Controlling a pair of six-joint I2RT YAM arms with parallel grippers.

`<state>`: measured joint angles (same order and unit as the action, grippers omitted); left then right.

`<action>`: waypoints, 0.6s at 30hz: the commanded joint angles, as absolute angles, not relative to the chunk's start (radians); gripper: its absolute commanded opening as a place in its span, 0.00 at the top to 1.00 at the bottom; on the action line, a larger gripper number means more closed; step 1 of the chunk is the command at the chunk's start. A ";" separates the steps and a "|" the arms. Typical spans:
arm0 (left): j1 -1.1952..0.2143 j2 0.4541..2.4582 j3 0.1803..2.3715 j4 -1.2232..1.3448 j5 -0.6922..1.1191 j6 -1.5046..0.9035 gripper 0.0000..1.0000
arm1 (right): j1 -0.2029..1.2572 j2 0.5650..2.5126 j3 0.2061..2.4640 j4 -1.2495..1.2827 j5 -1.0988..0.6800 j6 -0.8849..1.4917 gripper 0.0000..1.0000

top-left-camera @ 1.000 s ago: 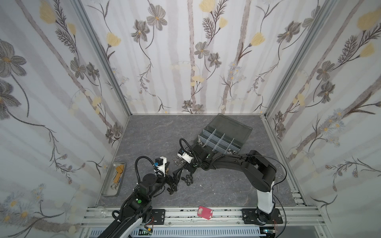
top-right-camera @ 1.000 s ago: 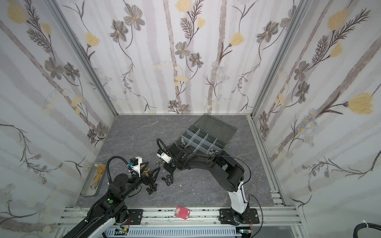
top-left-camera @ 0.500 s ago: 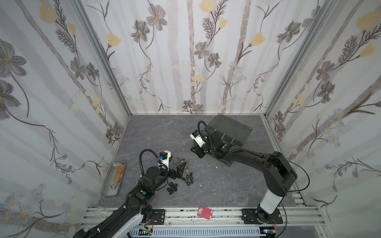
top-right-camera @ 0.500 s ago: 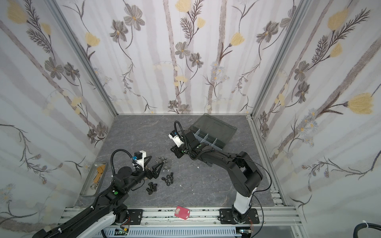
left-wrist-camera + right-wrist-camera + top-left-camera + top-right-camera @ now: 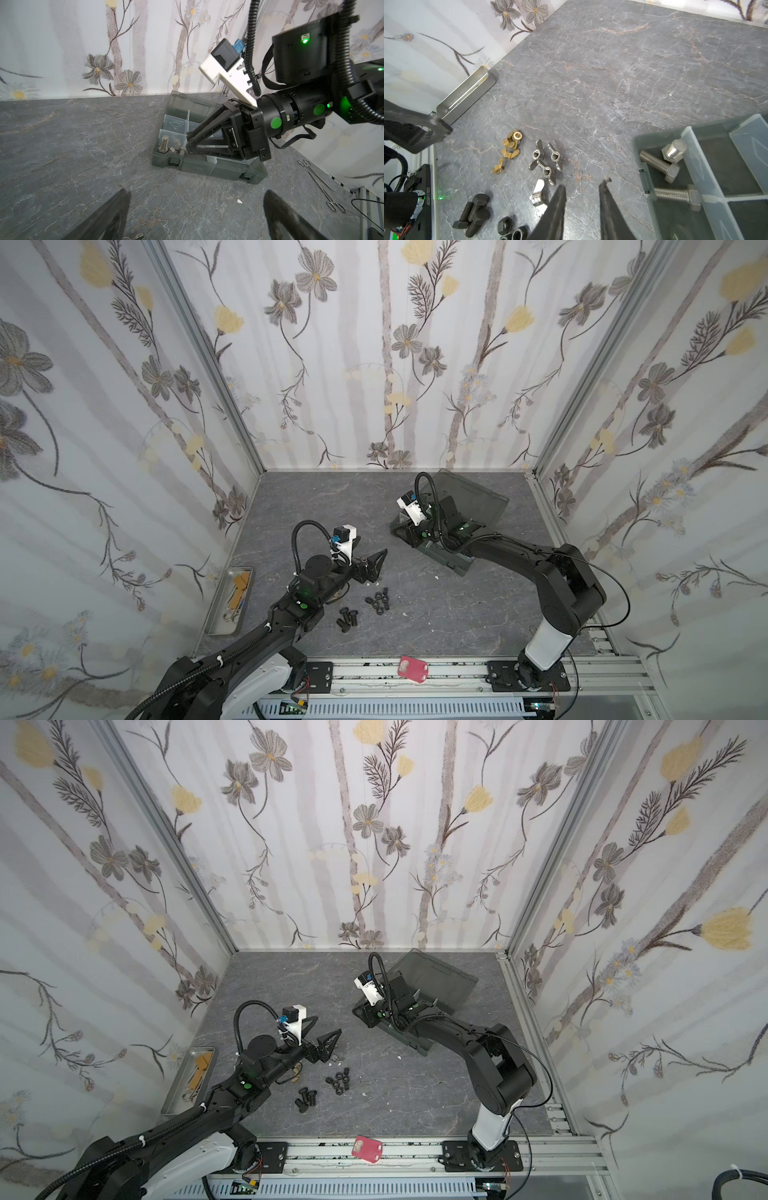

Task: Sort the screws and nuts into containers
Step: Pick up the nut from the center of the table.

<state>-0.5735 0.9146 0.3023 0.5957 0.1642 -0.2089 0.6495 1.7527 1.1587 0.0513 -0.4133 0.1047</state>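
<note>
Three silver screws [image 5: 656,162] lie in the corner cell of the containers [image 5: 741,162], which are the clear-walled cells of the dark grey organizer box [image 5: 455,562]. In both top views the box is located at about 2 o'clock from the table centre. Its smoky lid [image 5: 469,497] is folded open toward 1 o'clock.

The black screws [image 5: 347,618] lie loose on the grey table [image 5: 457,622] at about 7 o'clock from the centre. The black nuts [image 5: 379,601] are clustered just beside them, at 2 o'clock. Silver wing nuts [image 5: 546,164] and brass wing nuts [image 5: 509,145] are grouped near these in two separate clusters. In the top views they are largely hidden by the left arm.

The right gripper [image 5: 187,141] is positioned over the end of the box. Its fingertips are just beside the cell that holds the silver screws. The jaws are parted by a narrow gap, and nothing is held between them.

The left gripper [image 5: 196,194] is held over the table at 11 o'clock from the black nuts and is pointed toward the box. Its jaws are spread wide, and nothing is gripped.

A steel tray [image 5: 230,601] is set against the wall at 8 o'clock. A red tag [image 5: 411,668] rests on the front rail at 6 o'clock. Forceps [image 5: 320,182] lie on the table near its edge.
</note>
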 commanded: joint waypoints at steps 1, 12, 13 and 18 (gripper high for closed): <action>-0.573 0.850 0.259 0.581 0.137 -0.207 0.00 | 0.696 1.775 1.145 0.032 -0.397 0.059 0.58; -0.576 0.503 0.076 0.430 0.061 -0.232 0.00 | 0.884 1.873 1.081 0.071 -0.295 -0.071 0.47; -0.577 0.484 0.059 0.435 0.057 -0.230 0.00 | 0.891 1.881 1.083 0.069 -0.293 -0.077 0.46; -0.576 0.467 0.042 0.435 0.070 -0.216 0.00 | 0.921 1.917 1.102 0.071 -0.265 -0.094 0.42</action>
<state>-0.5755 0.4702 0.0471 0.4210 0.0738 -0.2245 0.9127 1.9053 1.0885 0.0402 -0.2874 -0.0578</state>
